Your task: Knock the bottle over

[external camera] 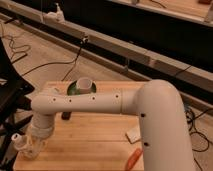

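The bottle (20,142) is at the front left corner of the wooden table (95,135). Its round white cap shows at the left and its pale body is partly hidden behind my gripper. My gripper (34,147) hangs down from the white arm (85,102) and is some way above the table, right beside the bottle on its right and touching or almost touching it. I cannot tell whether the bottle stands straight or leans.
A white cup (85,85) on a green plate (74,89) stands at the table's back edge behind the arm. A small black object (65,116) lies mid-table. A pale block (134,134) and an orange tool (134,158) lie at the front right. Cables run across the floor at the left.
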`<action>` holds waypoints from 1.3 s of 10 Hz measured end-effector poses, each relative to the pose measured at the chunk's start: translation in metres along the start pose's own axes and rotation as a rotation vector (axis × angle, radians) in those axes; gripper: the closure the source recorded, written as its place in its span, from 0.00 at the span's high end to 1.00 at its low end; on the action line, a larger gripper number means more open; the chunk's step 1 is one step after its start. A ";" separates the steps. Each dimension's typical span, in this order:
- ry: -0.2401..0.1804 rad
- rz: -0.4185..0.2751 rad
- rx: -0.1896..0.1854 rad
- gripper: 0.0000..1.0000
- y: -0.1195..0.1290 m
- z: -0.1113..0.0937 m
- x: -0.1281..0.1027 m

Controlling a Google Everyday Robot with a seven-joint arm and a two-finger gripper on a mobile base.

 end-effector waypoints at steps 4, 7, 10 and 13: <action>-0.071 -0.056 0.066 0.00 -0.024 0.031 -0.023; -0.122 -0.121 0.142 0.00 -0.050 0.042 -0.037; -0.131 -0.114 0.333 0.00 -0.076 0.026 -0.021; -0.066 -0.006 0.458 0.00 -0.066 0.002 0.024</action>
